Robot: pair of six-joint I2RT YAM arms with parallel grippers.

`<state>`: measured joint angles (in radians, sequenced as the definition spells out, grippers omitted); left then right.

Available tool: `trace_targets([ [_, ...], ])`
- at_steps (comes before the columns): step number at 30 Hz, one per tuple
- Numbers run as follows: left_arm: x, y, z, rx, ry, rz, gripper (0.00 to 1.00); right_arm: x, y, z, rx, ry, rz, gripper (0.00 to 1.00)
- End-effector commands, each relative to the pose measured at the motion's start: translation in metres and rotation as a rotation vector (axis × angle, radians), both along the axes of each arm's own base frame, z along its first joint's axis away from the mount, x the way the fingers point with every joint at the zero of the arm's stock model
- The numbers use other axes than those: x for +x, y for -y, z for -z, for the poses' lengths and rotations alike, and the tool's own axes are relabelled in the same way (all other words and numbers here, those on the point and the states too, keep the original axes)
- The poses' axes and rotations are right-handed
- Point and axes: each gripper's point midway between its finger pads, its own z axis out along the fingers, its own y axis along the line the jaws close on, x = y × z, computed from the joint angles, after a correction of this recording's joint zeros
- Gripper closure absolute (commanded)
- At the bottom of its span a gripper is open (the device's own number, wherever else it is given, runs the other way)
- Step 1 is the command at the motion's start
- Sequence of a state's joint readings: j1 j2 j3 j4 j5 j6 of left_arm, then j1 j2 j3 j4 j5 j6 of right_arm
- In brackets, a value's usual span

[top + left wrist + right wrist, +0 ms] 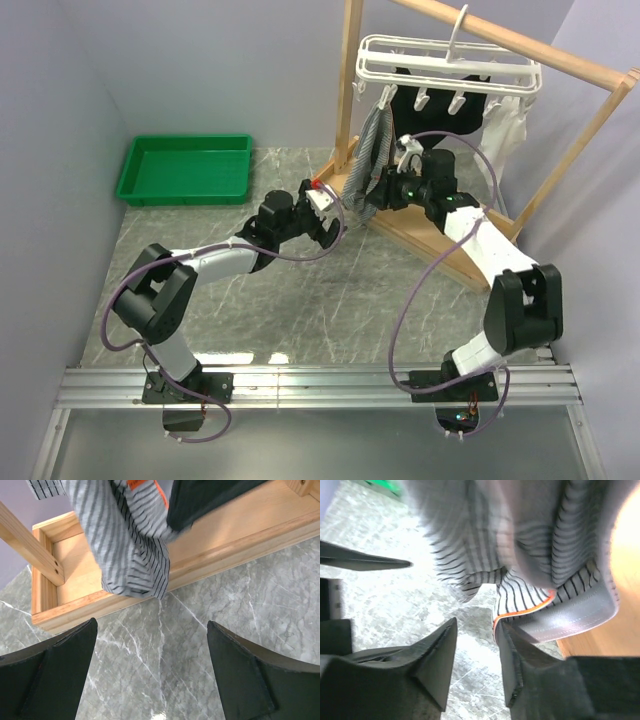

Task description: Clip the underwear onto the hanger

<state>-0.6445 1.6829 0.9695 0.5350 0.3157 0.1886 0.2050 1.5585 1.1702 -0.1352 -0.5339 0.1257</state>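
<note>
Your top view sits high behind both arm bases, tilted down and forward across the grey marbled tabletop point(300, 300) to the light wooden rack point(349, 80) at the far right. It is the widest, most distant view. Your left wrist view looks between its own black left jaws, steeply down at the tabletop and the rack's boxed foot, fairly near. Your right wrist view, past the right jaws, sits very close, blurred and washed out. All three share the hanging grey-and-white pinstriped cloth shorts point(375, 150).
</note>
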Motion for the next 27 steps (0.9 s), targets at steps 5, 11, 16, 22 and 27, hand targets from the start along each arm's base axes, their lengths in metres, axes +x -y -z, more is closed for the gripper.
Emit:
trace_targets([
  [5, -0.002, 0.006, -0.066, -0.121, 0.062, 0.020, 0.05, -0.024, 0.003, -0.064, 0.021, 0.162, -0.010, 0.47],
  [11, -0.010, 0.006, -0.088, -0.173, 0.059, 0.034, 0.07, -0.059, 0.011, -0.097, 0.011, 0.289, -0.040, 0.44],
  [16, -0.012, 0.006, -0.092, -0.181, 0.047, 0.036, 0.07, -0.073, 0.015, -0.102, -0.011, 0.331, -0.053, 0.41],
  [22, -0.016, 0.008, -0.102, -0.190, 0.070, 0.060, 0.08, -0.078, 0.017, -0.105, -0.014, 0.345, -0.053, 0.40],
  [27, -0.018, 0.011, -0.107, -0.192, 0.090, 0.078, 0.10, -0.087, 0.029, -0.129, 0.017, 0.429, -0.001, 0.38],
])
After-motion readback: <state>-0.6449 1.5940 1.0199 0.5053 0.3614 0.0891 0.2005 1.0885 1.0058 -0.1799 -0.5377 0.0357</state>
